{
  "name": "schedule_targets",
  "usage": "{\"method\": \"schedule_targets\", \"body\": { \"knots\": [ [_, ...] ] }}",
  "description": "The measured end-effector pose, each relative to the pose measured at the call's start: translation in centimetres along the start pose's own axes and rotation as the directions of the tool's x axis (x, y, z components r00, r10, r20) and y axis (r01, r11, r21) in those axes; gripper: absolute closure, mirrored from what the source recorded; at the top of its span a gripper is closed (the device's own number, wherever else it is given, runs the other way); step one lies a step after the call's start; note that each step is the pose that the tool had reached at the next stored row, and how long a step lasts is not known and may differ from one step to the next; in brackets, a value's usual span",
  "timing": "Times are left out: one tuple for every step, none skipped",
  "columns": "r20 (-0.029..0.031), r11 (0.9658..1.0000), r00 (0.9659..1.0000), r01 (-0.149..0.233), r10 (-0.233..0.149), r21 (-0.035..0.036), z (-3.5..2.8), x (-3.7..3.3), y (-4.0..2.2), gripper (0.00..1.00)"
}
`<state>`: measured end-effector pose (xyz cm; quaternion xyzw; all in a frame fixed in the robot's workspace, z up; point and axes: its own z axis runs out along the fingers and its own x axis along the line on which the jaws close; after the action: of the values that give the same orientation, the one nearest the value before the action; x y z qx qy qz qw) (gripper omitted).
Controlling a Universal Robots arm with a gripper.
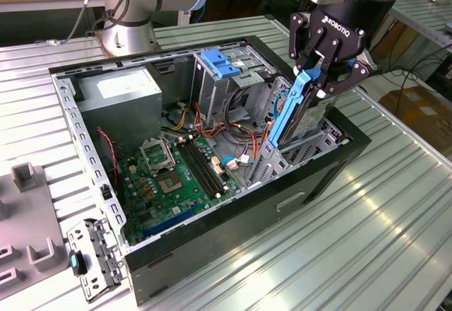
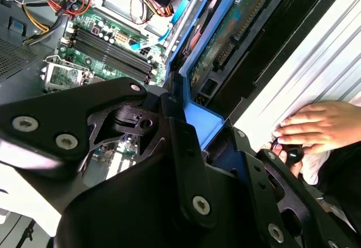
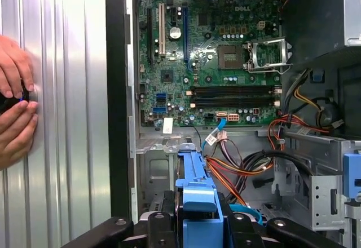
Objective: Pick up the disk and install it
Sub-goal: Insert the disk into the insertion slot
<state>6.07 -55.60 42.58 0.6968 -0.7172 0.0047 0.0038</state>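
Note:
The disk (image 1: 309, 119) stands on edge in its blue plastic frame (image 1: 288, 113), tilted and partly sunk into the drive bay (image 1: 316, 150) at the open computer case's end on the exterior view's right. My gripper (image 1: 322, 78) is shut on the disk's upper end from above. In the second wrist view the disk's green circuit side (image 2: 225, 25) and blue frame (image 2: 198, 121) run away from the black fingers (image 2: 183, 146). The first wrist view has the frame's blue end (image 3: 197, 194) between the fingers (image 3: 158, 225).
The case (image 1: 212, 244) lies open on a ribbed metal table, with motherboard (image 1: 176, 177), cables, a grey power-supply box (image 1: 116, 95) and a light-blue bracket (image 1: 222, 63). A person's hands (image 3: 14, 107) hold a small black object beside the case. Grey fixtures (image 1: 28, 212) sit at the exterior view's left.

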Motion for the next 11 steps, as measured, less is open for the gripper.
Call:
{"method": "schedule_targets", "body": {
  "knots": [
    [-0.0001, 1.0000, 1.0000, 0.000, 0.000, 0.0000, 0.15, 0.00, 0.00, 0.63],
    [-0.0002, 1.0000, 1.0000, 0.000, 0.000, 0.0000, 0.24, -0.01, 0.00, 0.63],
    [-0.0002, 1.0000, 1.0000, 0.000, 0.000, 0.0000, 0.27, -0.01, 0.00, 0.63],
    [-0.0003, 1.0000, 1.0000, 0.000, 0.000, 0.0000, 0.27, -0.01, 0.00, 0.63],
    [-0.0003, 1.0000, 1.0000, 0.000, 0.000, 0.0000, 0.28, 0.00, 0.00, 0.63],
    [-0.0002, 1.0000, 1.0000, 0.000, 0.000, 0.0000, 0.29, -0.01, 0.00, 0.63],
    [-0.0002, 1.0000, 1.0000, 0.000, 0.000, 0.0000, 0.28, -0.01, 0.00, 0.63],
    [-0.0002, 1.0000, 1.0000, 0.000, 0.000, 0.0000, 0.29, -0.01, 0.00, 0.62],
    [0.0001, 1.0000, 1.0000, 0.000, 0.000, 0.0001, 0.30, -0.01, 0.00, 0.55],
    [0.0000, 1.0000, 1.0000, 0.000, 0.000, 0.0001, 0.34, -0.01, 0.00, 0.55],
    [0.0001, 1.0000, 1.0000, 0.000, 0.000, 0.0000, 0.63, 0.00, 0.00, 0.55]
  ]
}}
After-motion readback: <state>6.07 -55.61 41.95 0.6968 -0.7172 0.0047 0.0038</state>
